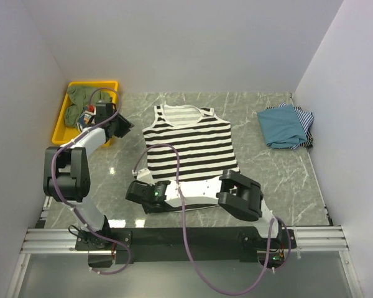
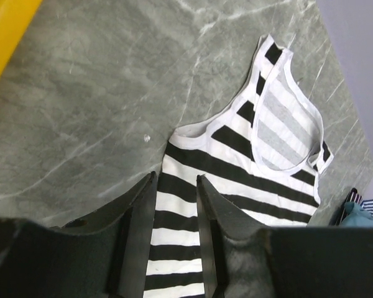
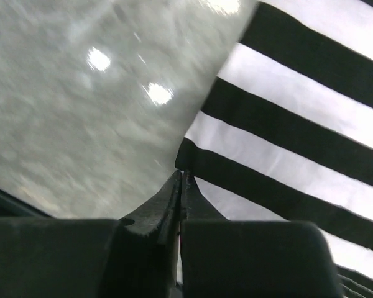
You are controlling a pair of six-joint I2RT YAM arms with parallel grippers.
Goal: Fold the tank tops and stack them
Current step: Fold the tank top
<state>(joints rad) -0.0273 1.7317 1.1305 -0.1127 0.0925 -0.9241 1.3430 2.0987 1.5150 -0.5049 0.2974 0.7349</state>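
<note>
I found the striped tank top [image 1: 189, 146] spread flat on the table [image 1: 105, 177]. Its long axis ran from neck to hem. The straps pointed away from both sets of fingers and the hem lay at the near end.

The right gripper [image 3: 180, 181] had its fingers pressed fully together on the near left corner of the garment, at the cloth's edge. All the cloth lay to the right of those fingers and bare stone lay to their left. From there the black and white bands ran off down and to the right.

The left gripper [image 2: 176, 177] stood partly open and held nothing. The garment's left side edge showed in the gap between its fingers. The neck opening lay beyond and to the right of them.

Limits of inspection:
- The right wrist view was blurred, so I could not see how much cloth sat between the tips.
- In the overhead view the right arm covered most of the hem.
- The left wrist view cut off the lower body of the garment behind the fingers.

A folded teal tank top [image 1: 281, 126] rested on a thin-striped top [image 1: 306, 118], well off to the right of both grippers. The yellow tray [image 1: 60, 129] sat just left of the left fingers. It held an olive cloth [image 1: 79, 94] and small items I could not identify.
</note>
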